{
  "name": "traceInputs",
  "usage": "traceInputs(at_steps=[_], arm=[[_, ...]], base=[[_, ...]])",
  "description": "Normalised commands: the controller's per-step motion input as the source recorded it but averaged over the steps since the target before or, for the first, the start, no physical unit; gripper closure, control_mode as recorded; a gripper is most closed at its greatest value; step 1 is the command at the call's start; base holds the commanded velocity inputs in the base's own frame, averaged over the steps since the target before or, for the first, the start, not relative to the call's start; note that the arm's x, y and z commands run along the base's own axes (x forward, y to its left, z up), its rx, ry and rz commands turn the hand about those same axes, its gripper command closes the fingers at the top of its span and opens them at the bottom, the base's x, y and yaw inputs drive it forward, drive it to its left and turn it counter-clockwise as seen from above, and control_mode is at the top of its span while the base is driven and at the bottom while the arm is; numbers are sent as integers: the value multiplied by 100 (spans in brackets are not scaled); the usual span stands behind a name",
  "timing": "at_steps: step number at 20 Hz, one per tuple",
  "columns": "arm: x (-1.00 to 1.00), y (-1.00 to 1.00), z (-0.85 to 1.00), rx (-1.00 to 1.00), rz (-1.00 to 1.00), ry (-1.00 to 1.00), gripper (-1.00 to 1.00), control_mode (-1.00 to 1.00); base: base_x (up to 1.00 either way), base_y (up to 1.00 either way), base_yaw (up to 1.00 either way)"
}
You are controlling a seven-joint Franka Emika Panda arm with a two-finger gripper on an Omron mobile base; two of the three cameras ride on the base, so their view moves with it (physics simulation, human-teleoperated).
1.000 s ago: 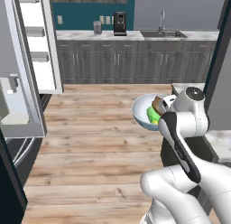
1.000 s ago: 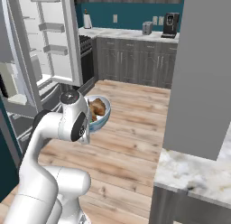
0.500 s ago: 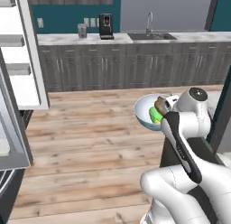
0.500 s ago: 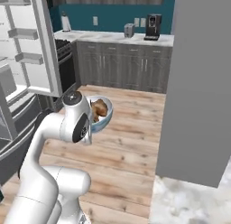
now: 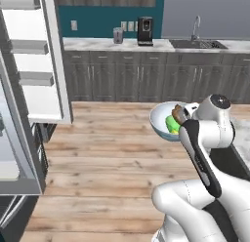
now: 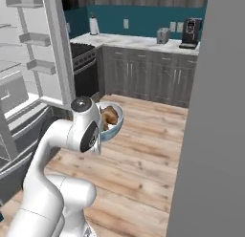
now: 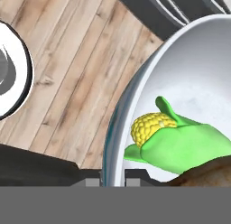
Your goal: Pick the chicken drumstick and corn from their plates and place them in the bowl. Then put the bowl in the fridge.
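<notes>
- Nearest, the white arm rises from the base and bends at a dark-capped joint; the hand [image 7: 113,175] shows its two dark finger tips at the bottom of the hand view, one on each side of the bowl's rim, pinching that rim between them
- The bowl [image 5: 161,120] is held up in the air over the wooden floor [image 5: 107,153], not resting on any surface; it is pale blue-grey outside and whitish inside [image 7: 198,69]; in the right base view the bowl [image 6: 116,122] sits just beyond the arm's upper joint
- The corn [image 7: 180,139] lies inside the bowl, its green husk peeled back from a patch of yellow kernels; in the left base view the corn [image 5: 171,123] shows as a green shape against the bowl's far wall
- The chicken drumstick [image 6: 110,115] is in the bowl too, a glossy reddish-brown lump; it touches the corn, and its brown edge [image 7: 207,175] shows beside the husk in the hand view
- To the left stands the fridge [image 5: 29,90], open, with a white interior and white shelves; its door racks [image 6: 40,52] show in the right base view
- Farther off, a run of dark grey cabinets [image 5: 146,82] carries a pale marble surface [image 5: 97,43]; on it stand a black coffee machine [image 5: 145,31] and a grey toaster [image 5: 118,35], with a sink tap [image 5: 196,27] to the right
- A teal wall [image 6: 143,16] backs the cabinets; a black stove [image 6: 83,71] sits at their left end in the right base view
</notes>
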Motion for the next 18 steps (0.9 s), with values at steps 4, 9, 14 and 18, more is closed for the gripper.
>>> traceInputs(at_steps=[4, 9, 14, 18], arm=[[0, 0, 0, 0, 0, 0, 100, 100], [0, 0, 0, 0, 0, 0, 100, 100], [0, 0, 0, 0, 0, 0, 100, 100], [0, 0, 0, 0, 0, 0, 100, 100]], base=[[42, 0, 65], [32, -3, 74], [53, -22, 41], [45, -32, 36]])
